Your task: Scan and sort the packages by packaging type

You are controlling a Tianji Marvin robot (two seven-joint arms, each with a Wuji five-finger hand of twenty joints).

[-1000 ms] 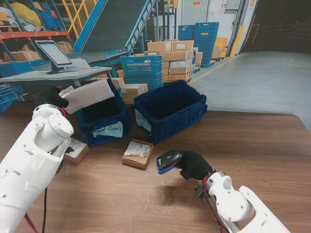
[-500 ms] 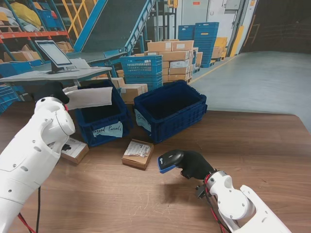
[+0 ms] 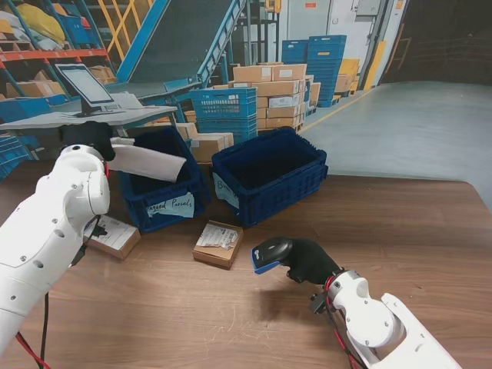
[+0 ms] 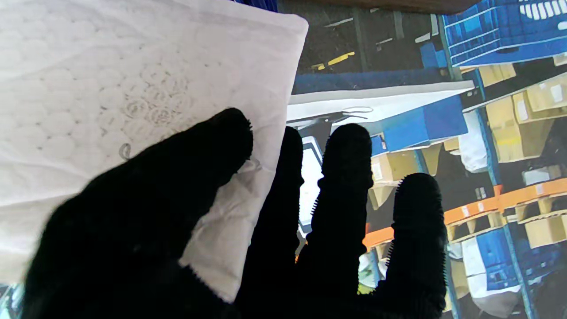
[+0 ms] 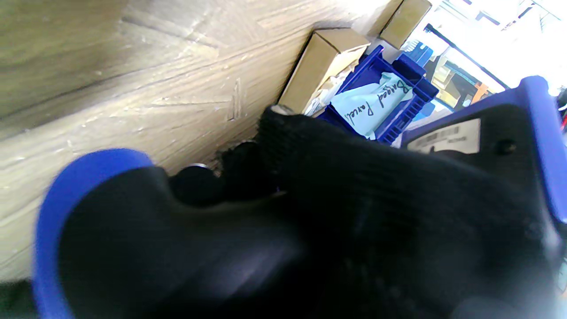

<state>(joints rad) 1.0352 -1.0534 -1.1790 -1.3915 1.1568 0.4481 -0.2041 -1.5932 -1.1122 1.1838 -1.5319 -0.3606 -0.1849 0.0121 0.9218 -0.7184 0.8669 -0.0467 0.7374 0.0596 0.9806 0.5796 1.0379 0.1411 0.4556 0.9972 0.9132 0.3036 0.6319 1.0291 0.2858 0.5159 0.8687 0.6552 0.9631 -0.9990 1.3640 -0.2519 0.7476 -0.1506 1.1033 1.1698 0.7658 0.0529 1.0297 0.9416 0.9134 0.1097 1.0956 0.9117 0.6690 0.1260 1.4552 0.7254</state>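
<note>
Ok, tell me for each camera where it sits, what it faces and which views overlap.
Stand view: above the shoulders, facing the table and two blue bins; both arms show.
Left wrist view: along the left robot hand pinching a white padded bag, warehouse shelves behind.
Right wrist view: along the right robot hand gripping the scanner.
Shared: the labelled bin appears in the stand and right wrist views.

Both hands [image 3: 88, 138] [image 3: 307, 261] closed, gripping

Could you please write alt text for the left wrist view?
A black-gloved left hand grips a white bubble mailer, thumb pressed on its face. Past the fingers, blue crates and cardboard boxes appear upside down.
</note>
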